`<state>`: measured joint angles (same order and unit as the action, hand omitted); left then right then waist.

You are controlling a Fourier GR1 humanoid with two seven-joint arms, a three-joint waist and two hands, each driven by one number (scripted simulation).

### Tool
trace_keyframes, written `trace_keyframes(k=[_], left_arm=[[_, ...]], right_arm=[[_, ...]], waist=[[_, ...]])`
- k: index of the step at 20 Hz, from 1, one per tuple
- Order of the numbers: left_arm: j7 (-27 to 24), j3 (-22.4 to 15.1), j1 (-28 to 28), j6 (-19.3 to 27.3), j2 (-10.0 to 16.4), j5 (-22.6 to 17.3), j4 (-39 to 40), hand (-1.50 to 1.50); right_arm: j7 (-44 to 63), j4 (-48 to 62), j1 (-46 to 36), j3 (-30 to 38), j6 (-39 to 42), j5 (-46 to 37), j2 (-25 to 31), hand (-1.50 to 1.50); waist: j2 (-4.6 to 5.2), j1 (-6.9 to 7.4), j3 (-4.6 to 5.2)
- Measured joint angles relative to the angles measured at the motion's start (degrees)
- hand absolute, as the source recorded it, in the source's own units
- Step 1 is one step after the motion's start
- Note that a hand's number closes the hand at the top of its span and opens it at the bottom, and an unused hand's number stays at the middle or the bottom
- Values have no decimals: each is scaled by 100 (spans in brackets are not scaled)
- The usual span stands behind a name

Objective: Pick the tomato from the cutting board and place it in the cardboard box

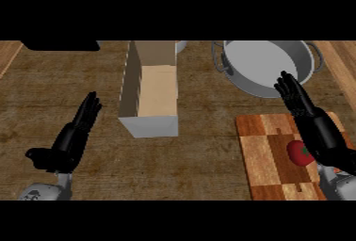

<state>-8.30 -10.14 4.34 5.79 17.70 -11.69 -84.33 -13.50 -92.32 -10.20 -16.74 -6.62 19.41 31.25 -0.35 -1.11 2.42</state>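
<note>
Right hand (297, 100), fingers straight and empty, sits beyond the tomato (298, 153) on the cutting board (268, 155): grasp judged not begun. Left hand (73, 134) rests open, apart from the cardboard box (149, 126).

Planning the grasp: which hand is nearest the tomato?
The right hand, open over the cutting board beside the tomato; the left hand is left of the box.

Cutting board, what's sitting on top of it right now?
A tomato lies on the cutting board, toward its right side. The right forearm crosses above, hiding the tomato's right edge and the board's right strip; whatever else lies there cannot be seen.
</note>
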Motion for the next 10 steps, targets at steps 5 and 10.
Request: trace_keyframes(k=[5, 10], left_arm=[[232, 155, 24, 366, 200, 369, 147, 0], [556, 197, -110, 643, 397, 681, 278, 0]], right_arm=[[-222, 145, -197, 636, 572, 622, 164, -150], [-236, 933, -128, 1109, 25, 49, 576, -150]], waist=[[32, 89, -182], [68, 120, -217]])
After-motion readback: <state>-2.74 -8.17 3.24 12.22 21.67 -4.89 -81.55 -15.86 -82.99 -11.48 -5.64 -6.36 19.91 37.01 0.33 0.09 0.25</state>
